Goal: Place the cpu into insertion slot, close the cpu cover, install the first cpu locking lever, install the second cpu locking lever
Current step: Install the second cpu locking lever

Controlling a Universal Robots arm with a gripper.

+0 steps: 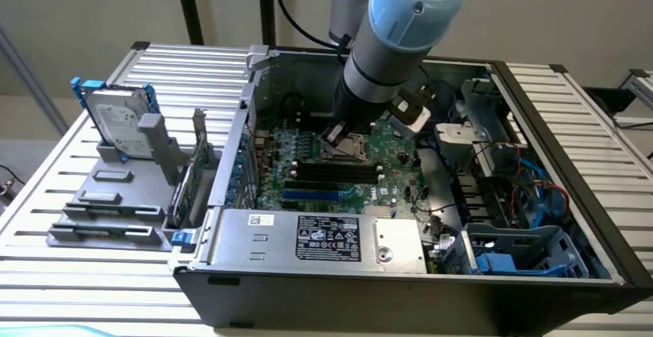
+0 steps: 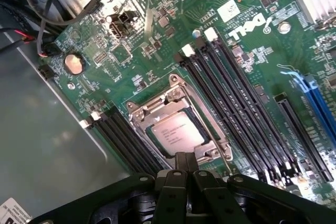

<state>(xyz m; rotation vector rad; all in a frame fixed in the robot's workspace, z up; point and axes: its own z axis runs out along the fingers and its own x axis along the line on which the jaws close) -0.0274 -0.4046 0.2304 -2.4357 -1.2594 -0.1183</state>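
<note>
Silicon sits home: the cpu (image 2: 176,132) lies flat in the insertion slot (image 2: 157,148) on the green motherboard (image 2: 157,51), its pale face showing through the window of the cpu cover (image 2: 173,95), which is folded down over it. The first two steps of the job look done, and the work now appears to be at the locking levers along the cover's edges.

The gripper (image 2: 185,169) hangs directly over the socket, its dark fingers (image 2: 180,162) drawn together with no gap between them and nothing held, their tips just at the cover's near edge. From across the room, the grey and blue arm (image 1: 393,39) reaches down at a slant into the open computer case (image 1: 408,276), its lower end close above the socket (image 1: 347,147).

To seat a lever well, the closed tips would need to press on the thin bar itself, not on the cover plate, and carry it down and sideways under its catch without slipping off. A skid toward the long black memory slots (image 2: 236,98) flanking the socket is the obvious risk.

Outside the case, a hard drive (image 1: 121,123) stands upright in a grey holder on the slatted table (image 1: 122,260), at the exterior view's left.
</note>
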